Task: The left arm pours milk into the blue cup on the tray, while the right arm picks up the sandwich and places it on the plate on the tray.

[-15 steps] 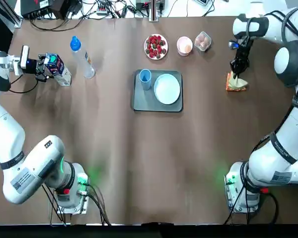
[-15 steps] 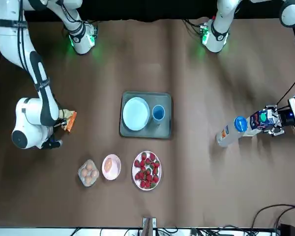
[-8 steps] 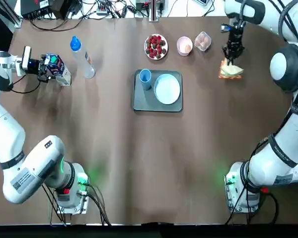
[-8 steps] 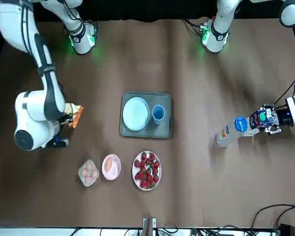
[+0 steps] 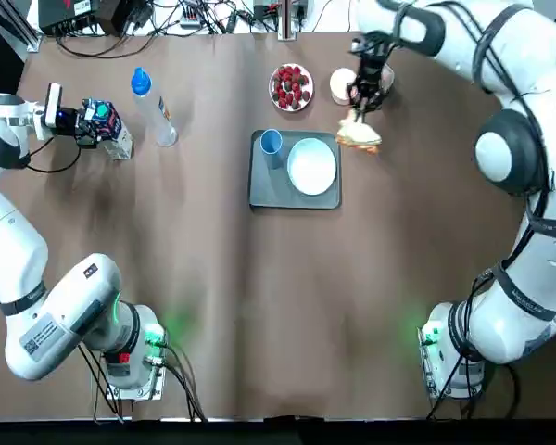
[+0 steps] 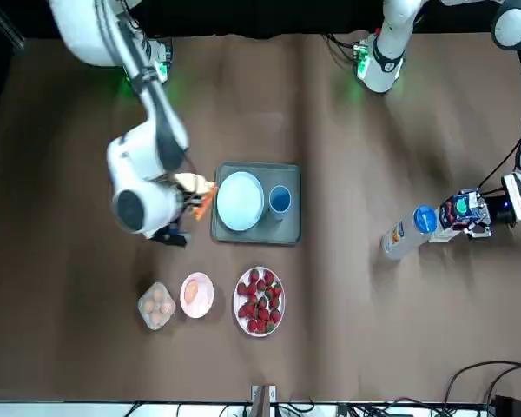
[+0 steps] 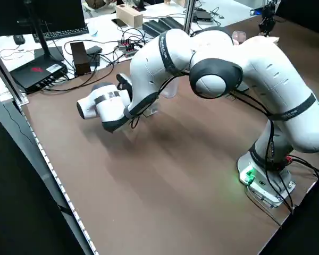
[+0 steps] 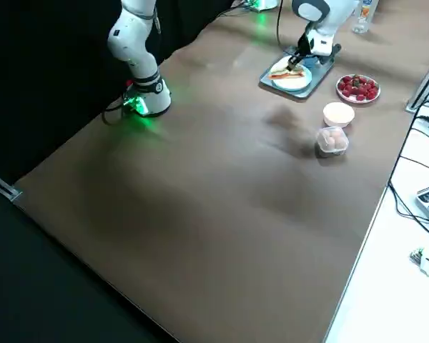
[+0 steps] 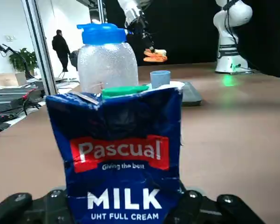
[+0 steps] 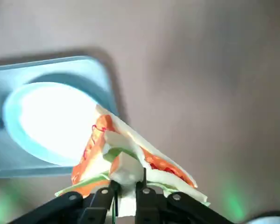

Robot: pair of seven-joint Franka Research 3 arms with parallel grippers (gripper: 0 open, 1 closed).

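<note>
Right gripper (image 10: 126,186): nearly closed, fingertips pinching the sandwich (image 10: 126,154), raised above the tabletop (image 5: 259,278) just beside the tray's plate side. Left gripper (image 5: 94,124): fingers still wide open, closing around the milk (image 9: 119,158) but not yet gripping it, at the far left of the tabletop.

In the right fingers, a wedge of white bread with orange-red filling, pale chunks and green leaf showing between the slices, cut faces spread a little. On the left, a blue carton, upright, with red "Pascual" label, white "MILK" lettering and a green cap; its top creased.

Beside the milk, a clear bottle (image 5: 155,108) with blue lid. Well apart from it, near the middle, the gray tray (image 5: 269,190), carrying the blue cup (image 5: 271,146) and, next to it, the pale plate (image 5: 312,167), bare on top.

Beyond the tray, a bowl of strawberries (image 6: 259,301), then a pink bowl (image 6: 196,295) with something egg-like inside, and a clear box of eggs (image 6: 156,306) just beside that. Farther off in the room, a person (image 9: 61,50) in dark clothes.
</note>
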